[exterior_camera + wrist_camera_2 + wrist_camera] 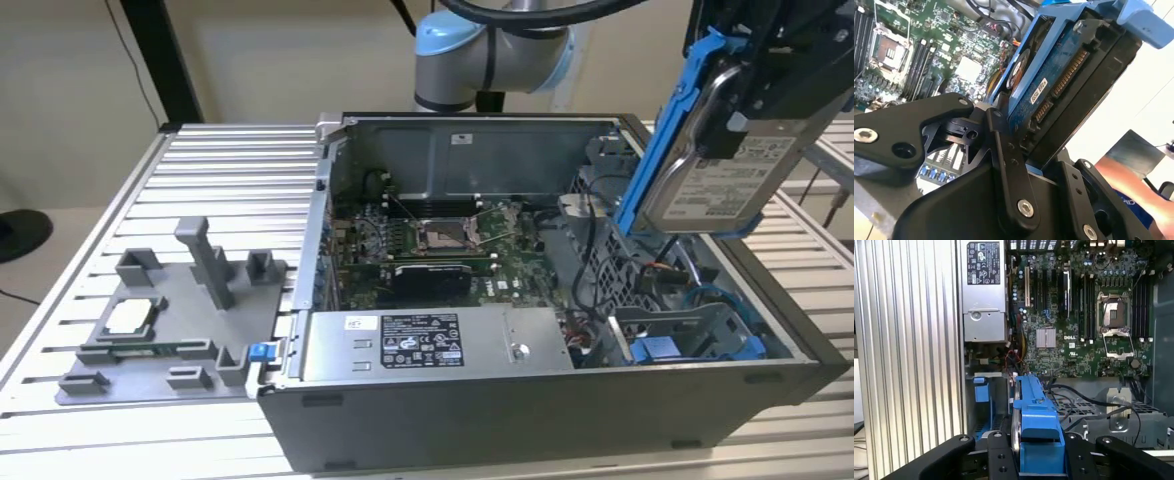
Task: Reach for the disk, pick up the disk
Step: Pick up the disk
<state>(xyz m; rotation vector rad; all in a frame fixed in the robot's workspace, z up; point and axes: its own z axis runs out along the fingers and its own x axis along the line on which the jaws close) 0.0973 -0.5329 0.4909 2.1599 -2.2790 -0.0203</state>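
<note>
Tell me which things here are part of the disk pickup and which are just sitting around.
Part of the job:
- the disk, lifted above the open computer case
- the hand, shut on the disk

Just lying about:
- grey fixture tray
- small square chip on that tray
- grey box with white sticker

Exterior view: high, off the arm, angled down over the ribbed table [200, 160] at the open computer case [534, 400], mid distance; whole case fits in, arm base at the far edge.

First wrist view: looks straight down past the gripper [1039, 460] into the case, motherboard [1084, 325] below, table slats alongside. Fairly high above the board.

Second wrist view: very close, tilted, looking along the disk [1064, 90] from beside the gripper links, motherboard behind.

All three share the motherboard and the blue-framed disk.
</note>
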